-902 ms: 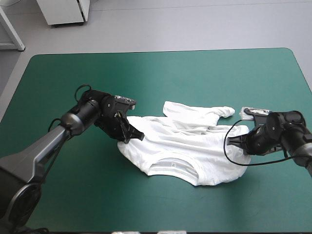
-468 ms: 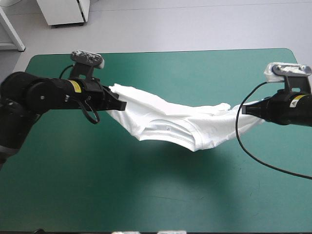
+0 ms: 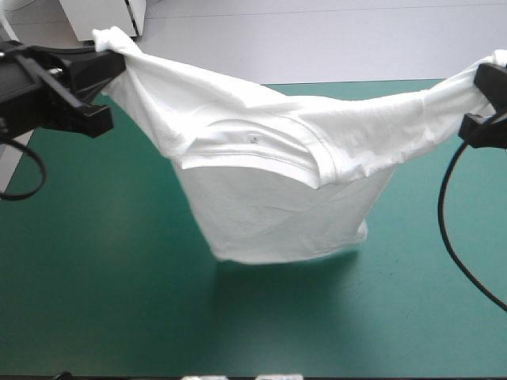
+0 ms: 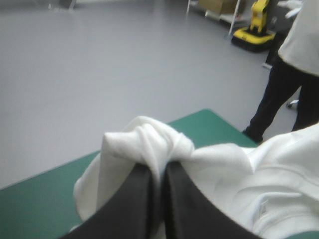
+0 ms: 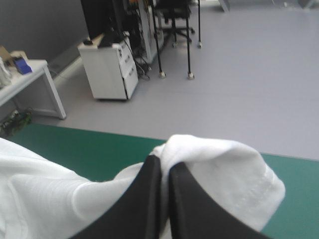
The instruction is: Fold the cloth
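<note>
Holding the T-shirt (image 3: pixel 269 150) stretched in the air, we've got left hand (image 4: pixel 159 179) and right hand (image 5: pixel 163 172) each pinched tight on a bunched end — hem dangling over the teal-green surface (image 3: pixel 95 285). No fold made yet by our guess, so basically everything's left.

The T-shirt (image 3: pixel 277 214) is plain white throughout, without print or stripe, its folds shading to pale grey. Its collar band (image 3: pixel 261 167) is the same white. The table (image 3: pixel 95 317) below the T-shirt has a plain teal-green cover, a darker green where the T-shirt's shadow falls. The 2 grippers at the T-shirt's ends, the left gripper (image 4: pixel 160 167) and the right gripper (image 5: pixel 164 163), are plain black.
</note>
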